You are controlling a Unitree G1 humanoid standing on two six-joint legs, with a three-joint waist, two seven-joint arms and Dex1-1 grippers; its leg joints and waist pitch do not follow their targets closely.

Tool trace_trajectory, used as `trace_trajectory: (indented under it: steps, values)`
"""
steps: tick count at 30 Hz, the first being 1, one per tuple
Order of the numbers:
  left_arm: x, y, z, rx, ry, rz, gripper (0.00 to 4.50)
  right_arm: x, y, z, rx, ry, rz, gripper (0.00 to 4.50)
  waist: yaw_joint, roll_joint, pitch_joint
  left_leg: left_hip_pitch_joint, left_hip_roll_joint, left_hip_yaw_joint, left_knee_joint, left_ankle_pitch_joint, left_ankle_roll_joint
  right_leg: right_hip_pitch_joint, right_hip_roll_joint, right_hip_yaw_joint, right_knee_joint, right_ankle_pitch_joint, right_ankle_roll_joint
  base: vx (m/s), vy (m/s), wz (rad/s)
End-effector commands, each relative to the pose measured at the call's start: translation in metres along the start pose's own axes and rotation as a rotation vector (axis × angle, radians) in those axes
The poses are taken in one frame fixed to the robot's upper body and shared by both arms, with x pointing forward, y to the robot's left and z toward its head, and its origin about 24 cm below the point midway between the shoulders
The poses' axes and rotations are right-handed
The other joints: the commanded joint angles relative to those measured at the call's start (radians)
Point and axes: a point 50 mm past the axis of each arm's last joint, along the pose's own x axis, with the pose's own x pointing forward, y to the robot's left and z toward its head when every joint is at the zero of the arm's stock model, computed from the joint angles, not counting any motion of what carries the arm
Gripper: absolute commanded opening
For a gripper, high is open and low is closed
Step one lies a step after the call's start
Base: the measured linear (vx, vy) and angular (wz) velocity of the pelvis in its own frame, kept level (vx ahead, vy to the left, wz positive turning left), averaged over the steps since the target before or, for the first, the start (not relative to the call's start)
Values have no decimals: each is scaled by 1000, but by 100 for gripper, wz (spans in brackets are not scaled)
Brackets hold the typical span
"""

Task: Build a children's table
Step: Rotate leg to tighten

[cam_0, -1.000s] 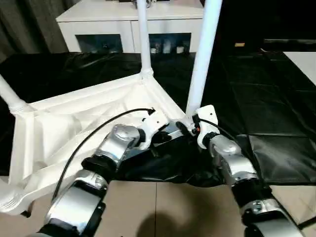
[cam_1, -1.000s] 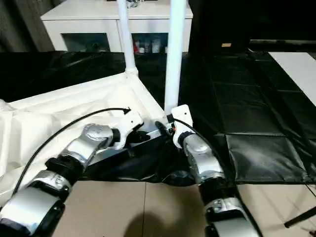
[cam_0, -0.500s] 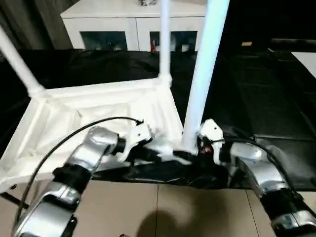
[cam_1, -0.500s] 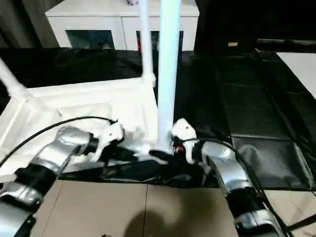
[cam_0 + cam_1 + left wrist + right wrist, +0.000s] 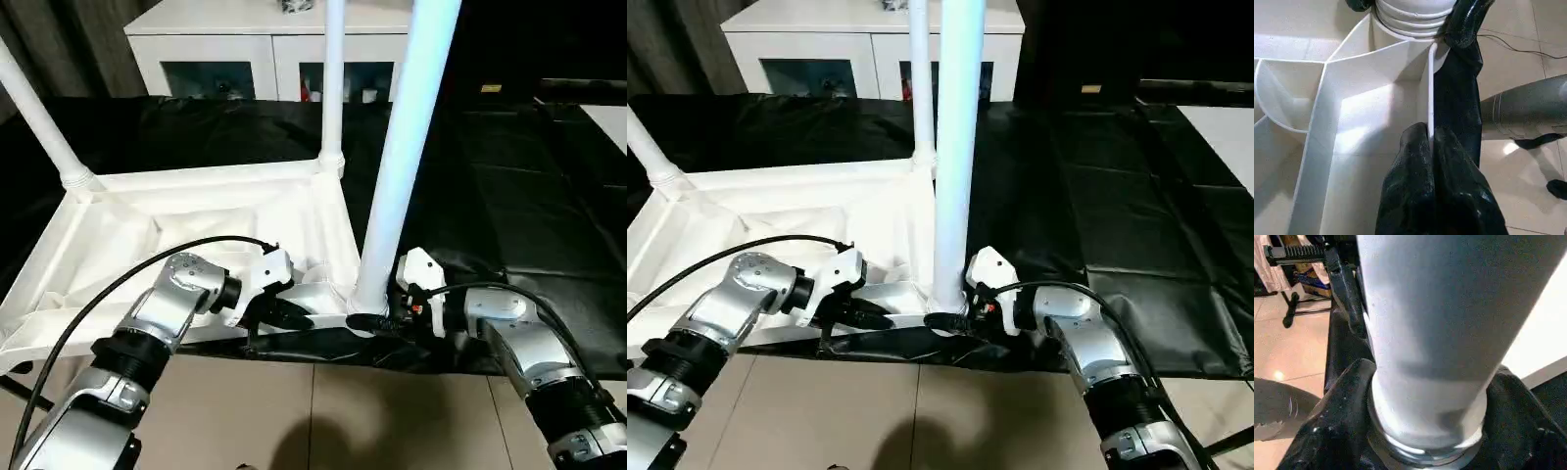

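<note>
Left eye view: the children's table top [image 5: 186, 230] lies upside down, ribbed underside up, on the black-covered table [image 5: 509, 196]. Three legs stand in its corner sockets: the near leg [image 5: 400, 166] at the front corner, a far leg [image 5: 333, 83] behind it, and a tilted leg [image 5: 39, 122] at the left. The left tool [image 5: 294, 315] sits on the top's near edge; the right tool [image 5: 384, 320] sits at the near leg's base. A white cabinet [image 5: 265, 44] stands behind.

Right eye view: same scene; tiled floor [image 5: 921, 411] lies below the table's edge.

Left wrist view: the left tool's two black fingers [image 5: 1415, 147] are pinched together on the thin white rim wall [image 5: 1430, 88] of the top, near the corner socket [image 5: 1410, 19].

Right wrist view: the right tool's black fingers [image 5: 1347, 401] wrap both sides of the near leg's base, clasping it just above its collar [image 5: 1430, 440].
</note>
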Motion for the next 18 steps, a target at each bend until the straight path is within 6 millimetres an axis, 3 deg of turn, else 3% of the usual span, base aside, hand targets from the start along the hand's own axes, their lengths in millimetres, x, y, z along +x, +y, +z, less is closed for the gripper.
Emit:
trace_trajectory:
  steps: [1, 11, 14, 16, 17, 18]
  values:
    - [-2, -3, 5, 22, -7, -40, 0, -1, -3, 0, 9, 15, -8, 286, 0, -15, -65, 14, 10, 7, -73, -236, 76, 49, -15, 15, -57, -163, -265, 0, 0, 0]
    - [-4, -6, 1, -7, -2, -48, 0, 2, -5, -1, 25, 8, -55, 273, 0, -15, -64, 14, 10, 7, -72, -222, 78, 49, -15, 15, -55, -152, -270, 0, 0, 0]
    - [0, -3, 2, -17, -9, 4, 0, 7, -12, -3, 32, 13, -177, 272, -7, -14, -63, 13, 8, 6, -74, -238, 62, 48, -15, 15, -56, -172, -266, 0, 0, 0]
    - [9, 5, 4, -43, -32, 108, 0, 13, -21, -5, 74, 15, -356, 272, -16, -15, -60, 14, 6, 5, -78, -271, 40, 47, -16, 15, -63, -229, -249, 0, 0, 0]
    - [20, 11, 6, -64, -34, 197, 0, 21, -25, -7, 154, -2, -507, 272, -23, -23, -59, 15, 5, 6, -78, -274, 31, 45, -14, 16, -66, -241, -243, 0, 0, 0]
    - [25, 13, 6, -71, -29, 228, 0, 25, -26, -8, 200, -11, -567, 272, -24, -18, -57, 17, 4, 6, -79, -280, 23, 42, -13, 17, -66, -257, -239, 0, 0, 0]
